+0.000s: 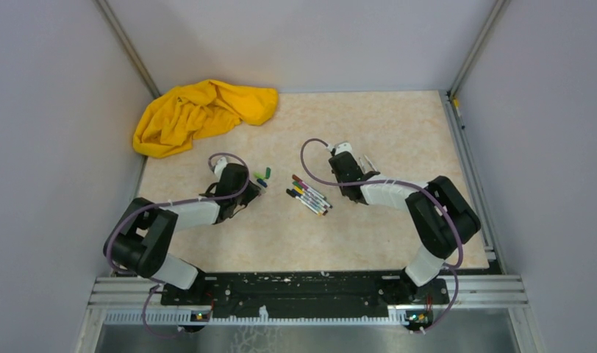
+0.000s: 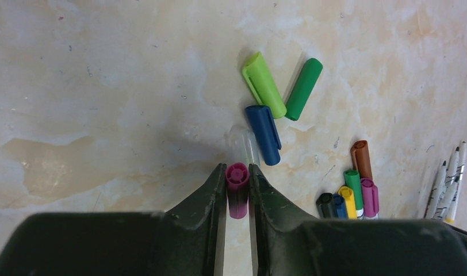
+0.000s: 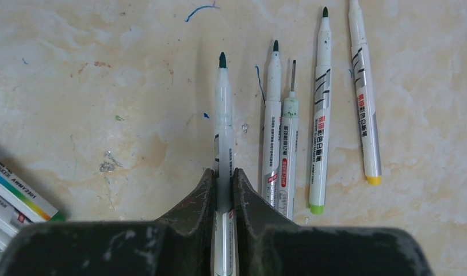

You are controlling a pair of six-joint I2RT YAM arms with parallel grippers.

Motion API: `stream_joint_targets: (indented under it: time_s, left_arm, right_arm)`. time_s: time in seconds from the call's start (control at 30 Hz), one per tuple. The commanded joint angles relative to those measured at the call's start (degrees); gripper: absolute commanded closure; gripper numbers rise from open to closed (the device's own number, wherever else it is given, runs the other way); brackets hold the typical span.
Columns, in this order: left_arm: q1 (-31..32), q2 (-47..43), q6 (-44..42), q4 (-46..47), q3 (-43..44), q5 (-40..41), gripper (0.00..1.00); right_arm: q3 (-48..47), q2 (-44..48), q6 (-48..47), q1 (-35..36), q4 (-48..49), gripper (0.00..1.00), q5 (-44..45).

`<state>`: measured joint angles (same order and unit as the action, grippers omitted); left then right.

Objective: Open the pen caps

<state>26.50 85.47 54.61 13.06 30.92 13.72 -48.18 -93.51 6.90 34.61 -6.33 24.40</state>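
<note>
My left gripper (image 2: 237, 168) is shut on a purple cap (image 2: 237, 192), held just above the table. Beyond it lie loose caps: light green (image 2: 264, 84), dark green (image 2: 303, 88), blue (image 2: 263, 134) and a clear one (image 2: 243, 142). My right gripper (image 3: 222, 171) is shut on an uncapped pen (image 3: 222, 115) with a dark tip, pointing away. Several uncapped pens (image 3: 320, 115) lie to its right. Capped pens (image 2: 349, 195) lie bunched between the arms (image 1: 310, 195). In the top view the left gripper (image 1: 253, 186) and right gripper (image 1: 358, 165) flank this bunch.
A crumpled yellow cloth (image 1: 200, 114) lies at the back left corner. Grey walls and metal rails bound the table on three sides. Ends of the capped pens show at the lower left of the right wrist view (image 3: 12, 198).
</note>
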Motion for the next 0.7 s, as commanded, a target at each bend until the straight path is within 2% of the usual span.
stream_joint_targets:
  time_s: [0.0, 0.2, 0.43, 0.57, 0.67]
  left_arm:
    - [-0.08, 2.38, 1.39, 1.65, -1.77, -1.51, 0.74]
    - [-0.11, 2.96, 2.48, 4.37, -3.21, -3.09, 0.68]
    - [-0.1, 1.72, 3.46, 5.98, -5.2, -4.27, 0.64]
    - [-0.05, -0.56, 4.17, 7.4, -7.3, -4.65, 0.52]
    - [-0.05, -2.82, 4.15, 8.39, -8.33, -4.98, 0.37]
  right_arm:
    - [-2.91, -1.67, -1.62, -1.04, 2.81, 0.89, 1.55]
    - [-3.48, -1.92, -1.58, -1.45, 2.73, 0.75, 1.83]
    - [-3.47, 0.28, -2.96, -1.33, 3.51, 0.68, 0.53]
    - [-2.31, 4.05, -5.13, 0.11, 4.95, 0.66, -2.69]
    - [-2.09, 6.11, -6.4, 1.73, 4.83, 0.65, -5.03]
